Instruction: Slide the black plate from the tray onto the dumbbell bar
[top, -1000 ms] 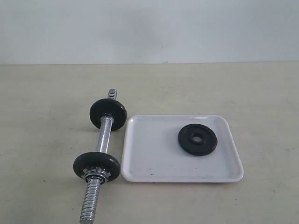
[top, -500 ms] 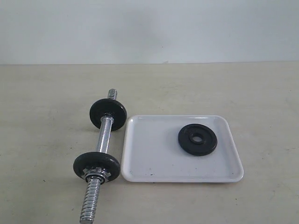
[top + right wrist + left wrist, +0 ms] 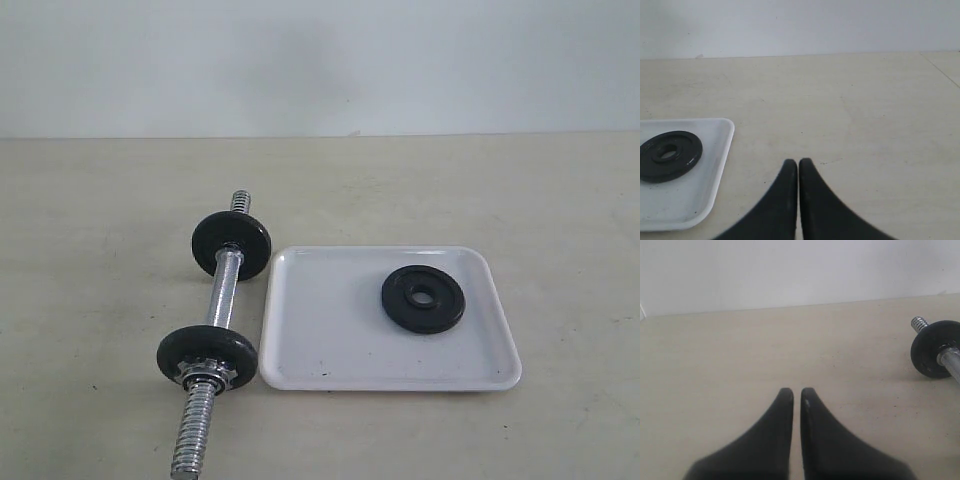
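Far left: left gripper [image 3: 796, 390], tips pressed together, nothing pinched, over bare table [image 3: 730, 355], well clear of the dumbbell bar [image 3: 222, 300]. Out of sight in the exterior view.

Left of centre: dumbbell bar flat on the table, running near to far. Carrying two black discs, far one [image 3: 231, 246] and near one [image 3: 207, 352], with a chrome star nut [image 3: 205, 378] against the near one's near face. Threaded ends bare past both.

Centre: white tray [image 3: 330, 350], just right of the bar (near disc just beside its left rim; touching or not, cannot tell).

Right of centre: black plate [image 3: 447, 300], lying flat in the tray's far right part, untouched.

Far right: right gripper [image 3: 798, 162], tips pressed together, empty, over table to the right of the tray.

Progress, by judgement: nothing done yet. Left to do: open, take the plate, lift it out, line its hole up with a threaded end, slide it on.
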`<state>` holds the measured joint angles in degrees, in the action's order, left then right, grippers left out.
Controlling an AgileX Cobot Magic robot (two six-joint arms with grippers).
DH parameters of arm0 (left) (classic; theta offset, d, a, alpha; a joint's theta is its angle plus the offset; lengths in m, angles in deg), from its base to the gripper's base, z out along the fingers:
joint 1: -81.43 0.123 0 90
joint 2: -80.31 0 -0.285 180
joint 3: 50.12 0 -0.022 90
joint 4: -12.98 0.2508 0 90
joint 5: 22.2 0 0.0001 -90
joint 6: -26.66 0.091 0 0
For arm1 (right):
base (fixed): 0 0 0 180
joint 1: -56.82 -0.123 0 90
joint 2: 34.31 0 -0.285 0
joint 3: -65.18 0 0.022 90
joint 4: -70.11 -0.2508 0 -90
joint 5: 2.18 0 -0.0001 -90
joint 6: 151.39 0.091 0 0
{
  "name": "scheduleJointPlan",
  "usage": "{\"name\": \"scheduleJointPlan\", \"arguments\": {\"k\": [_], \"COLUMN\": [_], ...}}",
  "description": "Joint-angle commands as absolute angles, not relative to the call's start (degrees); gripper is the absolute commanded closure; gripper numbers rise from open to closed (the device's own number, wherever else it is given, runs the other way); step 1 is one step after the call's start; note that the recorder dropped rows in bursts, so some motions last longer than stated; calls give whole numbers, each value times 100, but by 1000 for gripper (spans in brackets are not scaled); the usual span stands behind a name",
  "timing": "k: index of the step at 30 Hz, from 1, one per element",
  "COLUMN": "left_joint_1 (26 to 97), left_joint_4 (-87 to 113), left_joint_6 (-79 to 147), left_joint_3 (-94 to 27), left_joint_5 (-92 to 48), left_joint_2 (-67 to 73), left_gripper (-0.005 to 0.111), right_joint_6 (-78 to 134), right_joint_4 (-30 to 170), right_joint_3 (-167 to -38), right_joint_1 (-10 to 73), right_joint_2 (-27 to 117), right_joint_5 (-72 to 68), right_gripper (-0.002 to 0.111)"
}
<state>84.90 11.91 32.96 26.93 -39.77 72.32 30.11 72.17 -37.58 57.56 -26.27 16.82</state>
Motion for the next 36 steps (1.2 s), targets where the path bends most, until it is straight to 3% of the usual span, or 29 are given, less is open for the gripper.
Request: {"name": "scheduleJointPlan", "arguments": {"k": [1, 30, 36], "left_joint_1": [8491, 8491, 8491], "left_joint_4": [1192, 1344, 1842], "left_joint_6": [3244, 3268, 3278], "left_joint_3": [2710, 2710, 2710], "left_joint_5": [-3986, -3945, -2726], "left_joint_2": [7252, 7252, 7252], "left_gripper": [102, 102, 102], "right_joint_6": [2994, 2904, 2904], "right_joint_4": [7212, 7223, 7223], "right_joint_3": [-3761, -3761, -3761], "right_joint_1": [5792, 5792, 5792], "right_joint_2": [-2652, -2652, -2652], "right_joint_5": [1622, 1608, 259], "right_gripper": [109, 109, 109]}}
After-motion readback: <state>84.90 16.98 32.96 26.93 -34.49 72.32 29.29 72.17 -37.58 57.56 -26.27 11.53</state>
